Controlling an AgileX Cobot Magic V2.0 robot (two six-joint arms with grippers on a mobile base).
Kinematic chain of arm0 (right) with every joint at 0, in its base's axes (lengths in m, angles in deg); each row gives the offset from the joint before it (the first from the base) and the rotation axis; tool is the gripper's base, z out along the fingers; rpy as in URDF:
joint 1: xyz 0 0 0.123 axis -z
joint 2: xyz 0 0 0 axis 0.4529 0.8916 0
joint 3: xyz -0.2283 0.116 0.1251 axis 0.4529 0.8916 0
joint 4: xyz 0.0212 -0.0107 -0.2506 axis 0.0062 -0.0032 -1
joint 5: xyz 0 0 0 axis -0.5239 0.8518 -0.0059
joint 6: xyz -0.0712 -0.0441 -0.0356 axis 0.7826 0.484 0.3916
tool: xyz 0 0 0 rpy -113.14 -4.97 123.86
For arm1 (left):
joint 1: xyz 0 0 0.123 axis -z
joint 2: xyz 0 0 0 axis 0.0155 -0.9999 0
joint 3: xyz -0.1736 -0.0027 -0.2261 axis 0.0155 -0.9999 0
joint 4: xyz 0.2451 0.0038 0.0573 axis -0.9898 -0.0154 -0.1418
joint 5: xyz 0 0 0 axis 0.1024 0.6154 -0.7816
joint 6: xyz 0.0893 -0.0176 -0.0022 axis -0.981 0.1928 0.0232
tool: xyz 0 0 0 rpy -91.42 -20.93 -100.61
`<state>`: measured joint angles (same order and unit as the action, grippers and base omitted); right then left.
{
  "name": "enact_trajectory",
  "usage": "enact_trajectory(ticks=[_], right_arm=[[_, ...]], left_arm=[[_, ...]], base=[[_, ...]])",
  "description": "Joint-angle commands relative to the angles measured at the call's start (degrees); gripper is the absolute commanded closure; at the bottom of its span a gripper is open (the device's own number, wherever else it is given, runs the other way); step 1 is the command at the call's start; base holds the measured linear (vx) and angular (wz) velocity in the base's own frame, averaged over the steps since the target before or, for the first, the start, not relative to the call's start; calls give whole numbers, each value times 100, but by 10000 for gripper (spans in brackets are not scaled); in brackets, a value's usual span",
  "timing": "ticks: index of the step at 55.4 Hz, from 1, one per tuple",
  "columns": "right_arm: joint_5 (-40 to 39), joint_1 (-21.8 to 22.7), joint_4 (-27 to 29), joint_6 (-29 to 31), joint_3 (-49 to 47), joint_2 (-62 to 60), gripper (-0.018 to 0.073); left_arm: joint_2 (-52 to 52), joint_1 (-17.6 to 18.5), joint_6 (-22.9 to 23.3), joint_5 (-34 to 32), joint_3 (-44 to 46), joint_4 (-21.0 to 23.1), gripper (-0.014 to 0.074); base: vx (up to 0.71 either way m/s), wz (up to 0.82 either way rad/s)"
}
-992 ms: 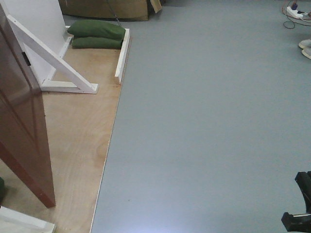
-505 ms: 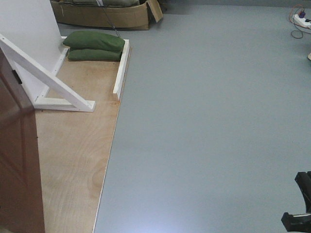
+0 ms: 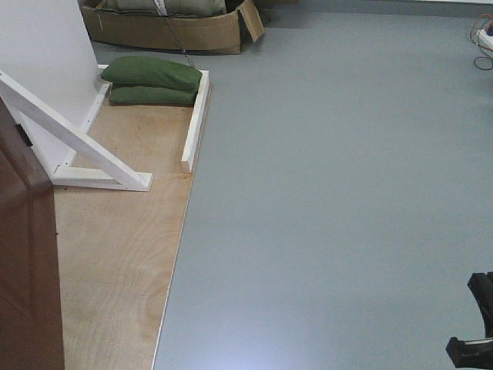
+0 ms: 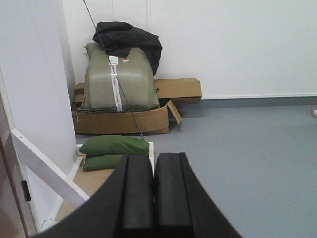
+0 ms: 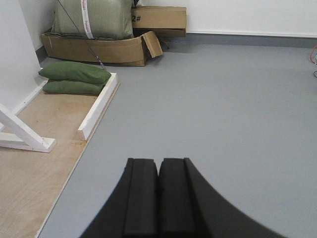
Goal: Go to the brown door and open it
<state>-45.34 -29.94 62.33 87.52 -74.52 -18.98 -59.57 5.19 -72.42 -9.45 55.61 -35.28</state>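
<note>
The brown door (image 3: 27,254) fills the lower left corner of the front view, glossy reddish-brown and seen at an angle, with a small black hinge on its edge; no handle shows. In the left wrist view only a thin strip of the door (image 4: 8,198) shows at the left border. My left gripper (image 4: 153,159) is shut on nothing, its black pads pressed together, right of the door and apart from it. My right gripper (image 5: 159,161) is also shut and empty, over the grey floor. A black part of my right arm (image 3: 477,324) shows at the bottom right.
A white diagonal brace (image 3: 77,142) props a white wall panel (image 3: 42,46) on a plywood base (image 3: 115,254) with a white rail (image 3: 195,119). Green sandbags (image 3: 150,73) lie at its far end. A cardboard box (image 3: 169,27) stands behind. Grey floor (image 3: 331,193) spreads to the right.
The view has advanced: sandbags and brace slid down the frame, more of the cardboard box came into view, and white shoes at the right left it. The door's bottom corner dropped out of view.
</note>
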Motion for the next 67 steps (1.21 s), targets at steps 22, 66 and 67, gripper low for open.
enact_trajectory(ticks=[22,66,67], right_arm=[[-478,-8,-23,45,25,-32,559],[-472,-8,-23,45,25,-32,559],[-472,-8,-23,45,25,-32,559]], left_arm=[[64,-6,11,-442,93,32,450],[-1370,-972,-271,-3866,2564,443,442],[-1396,-1002,-301,-4002,2591,489,442]], base=[[2,1],[0,0],[0,0]])
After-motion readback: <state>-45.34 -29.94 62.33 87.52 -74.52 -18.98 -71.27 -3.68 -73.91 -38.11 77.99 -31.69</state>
